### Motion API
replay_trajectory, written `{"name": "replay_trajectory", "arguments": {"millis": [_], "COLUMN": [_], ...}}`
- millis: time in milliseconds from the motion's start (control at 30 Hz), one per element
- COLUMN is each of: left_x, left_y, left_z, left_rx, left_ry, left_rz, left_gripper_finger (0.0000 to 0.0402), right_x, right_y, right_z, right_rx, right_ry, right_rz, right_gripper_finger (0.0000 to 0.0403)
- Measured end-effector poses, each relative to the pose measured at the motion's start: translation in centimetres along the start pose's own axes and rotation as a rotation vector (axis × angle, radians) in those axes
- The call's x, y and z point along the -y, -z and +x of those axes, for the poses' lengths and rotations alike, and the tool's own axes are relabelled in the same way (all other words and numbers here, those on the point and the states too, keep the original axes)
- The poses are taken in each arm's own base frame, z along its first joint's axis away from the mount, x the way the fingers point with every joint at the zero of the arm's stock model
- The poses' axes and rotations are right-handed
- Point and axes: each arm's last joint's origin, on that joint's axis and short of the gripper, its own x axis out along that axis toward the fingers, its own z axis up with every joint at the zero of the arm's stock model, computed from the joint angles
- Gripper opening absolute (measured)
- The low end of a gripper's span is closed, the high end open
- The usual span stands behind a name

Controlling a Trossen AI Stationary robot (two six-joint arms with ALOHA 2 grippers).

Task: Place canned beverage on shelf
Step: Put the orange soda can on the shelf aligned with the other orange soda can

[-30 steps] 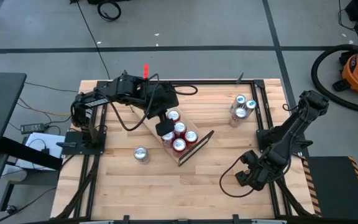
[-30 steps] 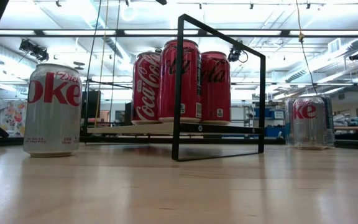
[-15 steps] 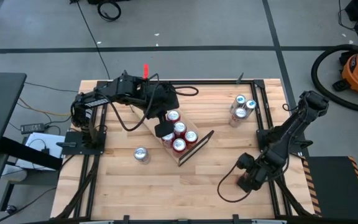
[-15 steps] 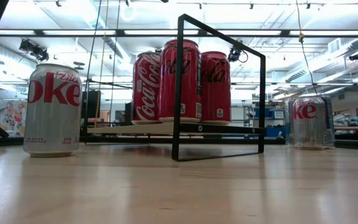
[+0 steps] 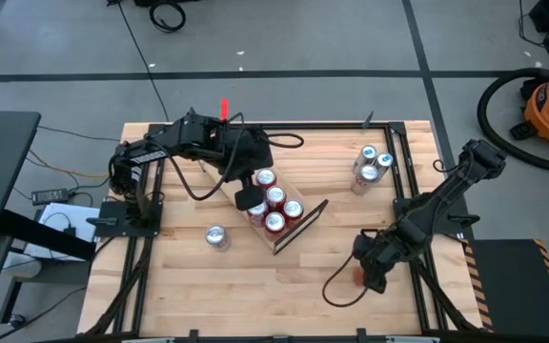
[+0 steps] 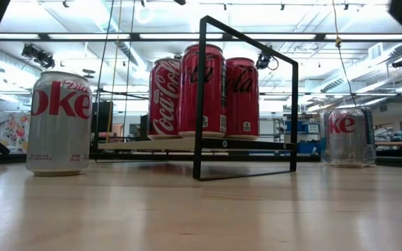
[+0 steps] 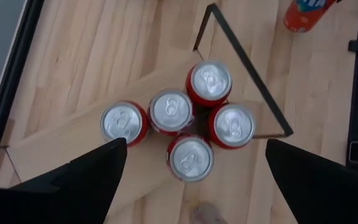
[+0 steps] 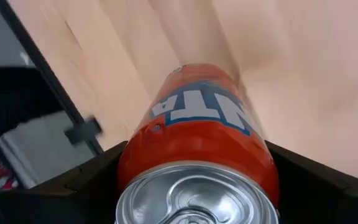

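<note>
table (image 5: 255, 286): light wood top, black frame rails round it; everything stands on it, both arms reach in from the sides.
shelf (image 5: 229, 193): wood plank with black wire end frames, lying diagonally mid-table; open on top, so cans can drop in from above.
left gripper (image 5: 247, 199): hangs straight over the shelf cans, fingers (image 7: 89, 165) spread wide, nothing between them. Looks like a release pose above the cluster.
right gripper (image 5: 368, 273): low over the near-right part of the table, well apart from the shelf; fingers closed around the orange can, which fills the gap between them in the right wrist view. Judgement: this is the can in transit to the shelf.
red cans (image 7: 191, 121): 5 upright on the shelf, packed touching at 1 end near a wire frame; rest of the plank is bare, so room is left.
orange can (image 8: 197, 143): held in the right gripper, top towards the wrist camera. Letters "NTA" readable, likely Fanta.
silver can (image 5: 216, 236): upright on the table near the shelf, not on it. Low view reads "Diet Coke" in part.
silver cans, far right (image 5: 370, 164): 3 bunched together on the table, well apart from the shelf; 1 shows "oke" in the low view.
labels on red cans (image 6: 204, 90): Coca-Cola script.
</note>
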Motion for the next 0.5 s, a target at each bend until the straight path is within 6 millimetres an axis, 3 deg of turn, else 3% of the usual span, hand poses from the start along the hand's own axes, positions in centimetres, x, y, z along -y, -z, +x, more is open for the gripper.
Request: {"name": "replay_trajectory", "arguments": {"millis": [233,367,500], "left_x": [0.4,1.5,2.6], "left_y": [0.3,0.3,0.5], "left_z": [0.0,0.5,0.5], "left_rx": [-0.053,-0.058,-0.054], "left_ry": [0.135,0.261,0.281], "left_rz": [0.025,0.075,0.150], "left_gripper_finger": [0.0396,0.0396,0.0396], "right_x": [-1.1,-2.1,-3.1], "right_y": [-2.4,-3.8,-4.8], "right_z": [-2.5,-3.9,-6.4], "right_rx": [0.038,0.010,0.069], "right_ry": [0.115,0.195,0.235], "right_rz": [-0.176,-0.275,-0.343], "right_gripper_finger": [0.0347,0.0347,0.0347]}}
